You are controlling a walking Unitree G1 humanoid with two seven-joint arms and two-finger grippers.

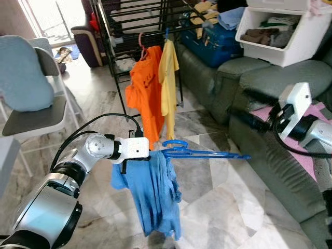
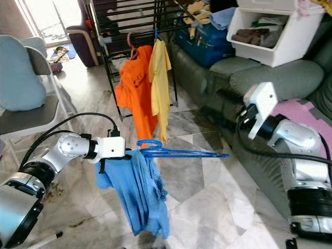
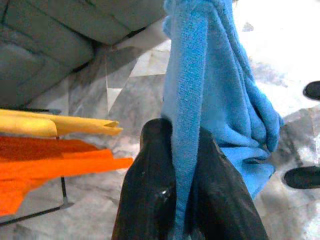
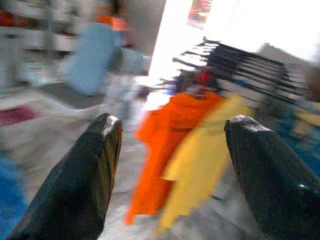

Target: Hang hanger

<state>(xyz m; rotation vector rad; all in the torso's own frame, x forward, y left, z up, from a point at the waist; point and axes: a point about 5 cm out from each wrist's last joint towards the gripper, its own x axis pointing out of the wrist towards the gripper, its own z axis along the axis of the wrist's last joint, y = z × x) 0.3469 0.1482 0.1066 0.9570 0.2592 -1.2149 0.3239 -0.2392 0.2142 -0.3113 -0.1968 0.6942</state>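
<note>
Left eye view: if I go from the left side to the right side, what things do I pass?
Grey chair → left tool holding the blue shirt → blue hanger → green sofa → right arm.

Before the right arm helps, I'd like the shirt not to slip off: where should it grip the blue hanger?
Probably the bare arm of the blue hanger, which juts level toward the sofa with no cloth on it. Come from the sofa side, where the open right gripper already is. The left gripper pinches the blue shirt near the hook.
</note>
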